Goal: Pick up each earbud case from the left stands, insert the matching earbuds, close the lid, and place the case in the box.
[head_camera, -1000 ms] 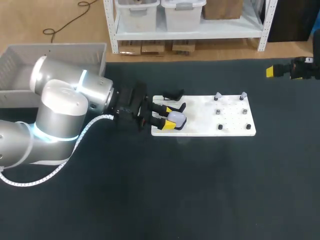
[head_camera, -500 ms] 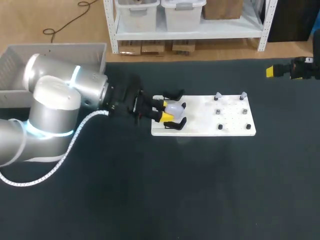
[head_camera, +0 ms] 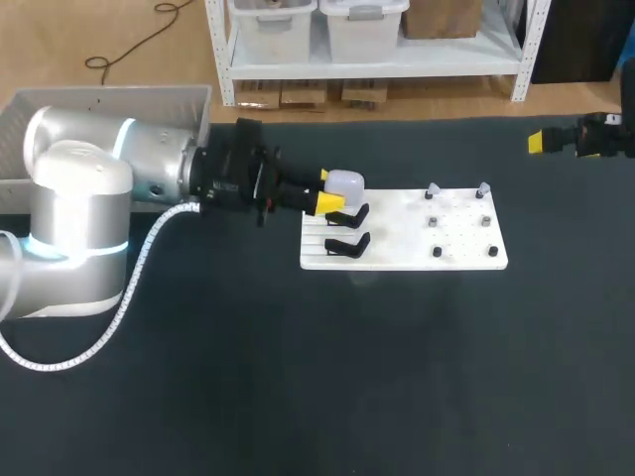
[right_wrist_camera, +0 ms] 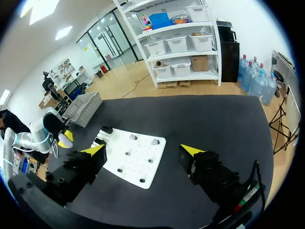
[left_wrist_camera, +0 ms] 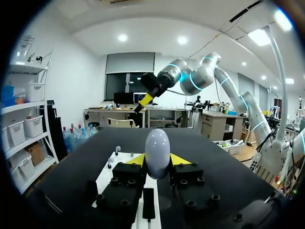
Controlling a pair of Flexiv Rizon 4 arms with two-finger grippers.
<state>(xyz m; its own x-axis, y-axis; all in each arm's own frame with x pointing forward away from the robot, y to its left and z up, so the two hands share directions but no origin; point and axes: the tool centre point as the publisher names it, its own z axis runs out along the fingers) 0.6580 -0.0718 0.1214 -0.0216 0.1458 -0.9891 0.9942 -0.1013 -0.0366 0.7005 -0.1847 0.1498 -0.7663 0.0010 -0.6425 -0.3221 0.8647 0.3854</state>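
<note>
Left hand has the white earbud case pinched between its yellow tips, one finger on each side, and it's holding it just over the far-left corner of the white board. Two of the three black stands along the board's left edge sit bare, the third hidden behind the held case, so this looks like the only case on show.

From the left wrist view the case stands like an egg between the fingers, long axis pointing up and out past the tips. I can't make out a lid seam or which way the lid faces.

Here's what the next move turns on: what look like the earbuds, two small grey pieces, perch on the pegs at the board's far-right corner. That puts them off to the right of the held case, across the board, roughly along the line the left fingers point.

The right hand hangs by the far-right edge of the worktop, fingers spread wide and holding nothing. It's the nearer one to those pegs, so I'd expect it to do the fetching while the left presents the case.

The grey box waits at the far-left corner, behind the left arm, the opposite way from the earbuds.
</note>
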